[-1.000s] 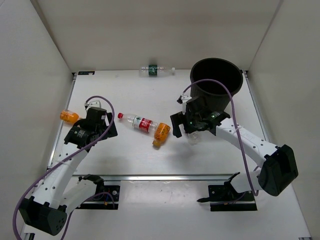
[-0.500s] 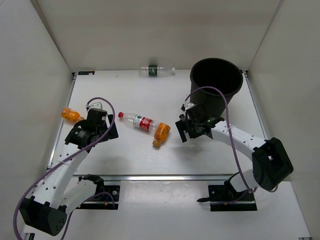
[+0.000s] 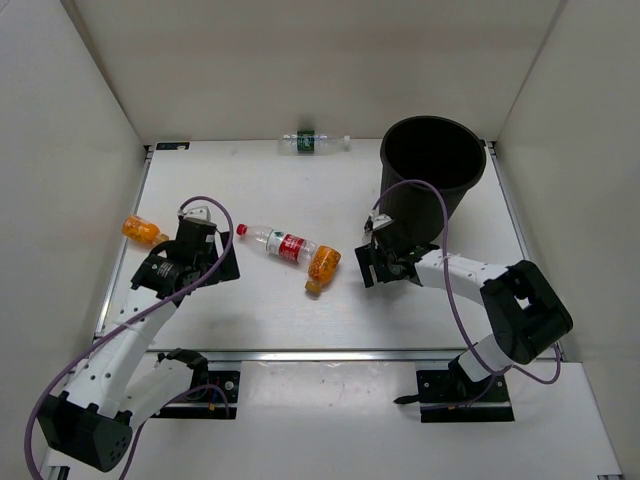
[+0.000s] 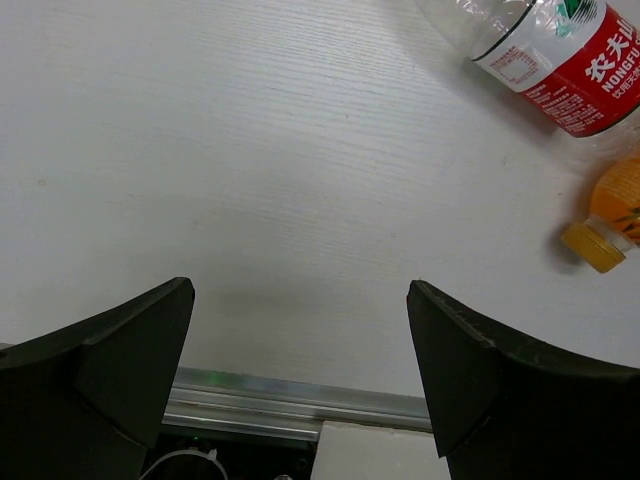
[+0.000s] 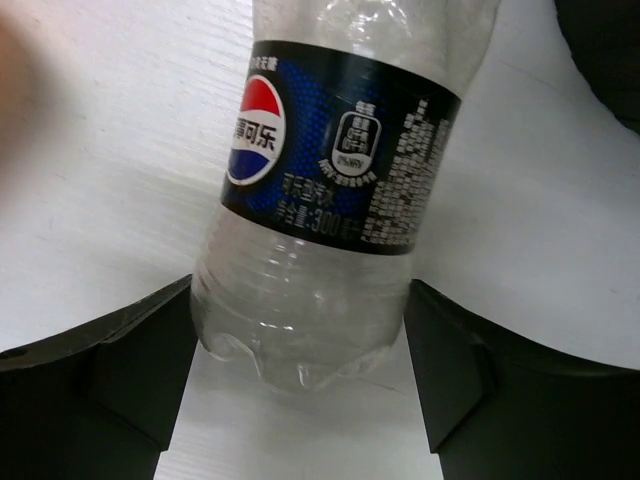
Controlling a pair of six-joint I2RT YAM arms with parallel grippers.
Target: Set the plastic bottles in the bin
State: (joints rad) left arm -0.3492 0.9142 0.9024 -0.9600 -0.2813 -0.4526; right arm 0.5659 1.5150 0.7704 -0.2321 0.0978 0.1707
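clear, slick plastic is all the right gripper [image 5: 300, 295] is closing on: the pepsi bottle [image 5: 340, 150], at its base end just near-left of the bin [image 3: 462, 192], so it is risking twisting loose or clipping the bin wall on the lift. its long axis is running straight out from the wrist, neck end leading; the left gripper [image 4: 300, 290] is hanging wide and empty.

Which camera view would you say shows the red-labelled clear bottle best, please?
The top external view: the red-labelled bottle lies whole there, cap to base. The left wrist view catches only part of it at the top right corner; the right wrist view misses it entirely.
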